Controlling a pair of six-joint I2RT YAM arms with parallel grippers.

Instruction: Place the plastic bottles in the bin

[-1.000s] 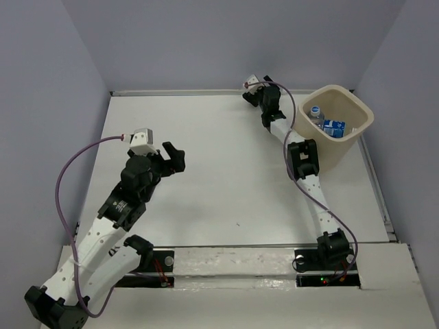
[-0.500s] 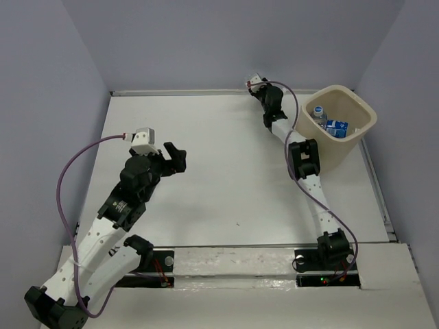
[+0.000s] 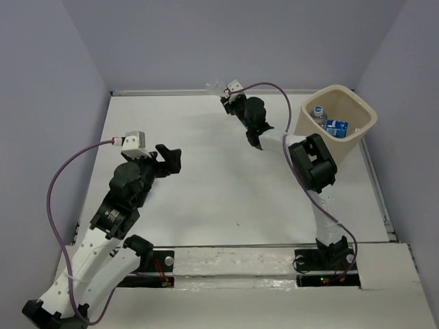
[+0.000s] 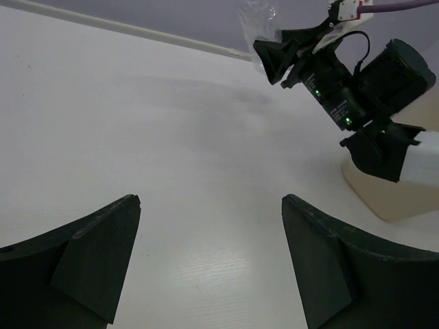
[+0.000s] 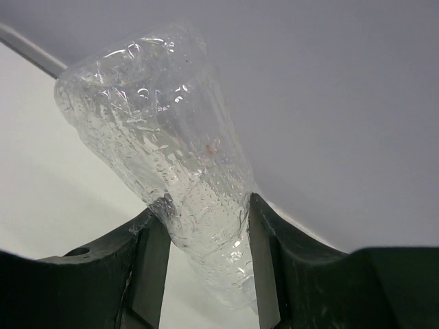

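My right gripper [image 3: 223,96] is at the back of the table, near the rear wall. It is shut on a plain clear plastic bottle [image 3: 215,88] with no label, held off the table. In the right wrist view the crumpled bottle [image 5: 171,151] is pinched between my two fingers [image 5: 147,267]. It also shows in the left wrist view [image 4: 256,20]. The beige bin [image 3: 361,134] stands at the back right. It holds a clear bottle with a blue cap [image 3: 316,113] and a blue-labelled bottle [image 3: 334,126]. My left gripper [image 3: 169,157] is open and empty over the left of the table.
The white table [image 3: 206,192] is walled at the back and on both sides. The right arm's links [image 3: 312,161] stretch across in front of the bin. In the left wrist view the right gripper [image 4: 278,56] and part of the bin's wall [image 4: 384,202] show ahead.
My right gripper has swung left along the back wall, away from the bin, and the clear bottle now shows in it. My left arm has risen slightly.
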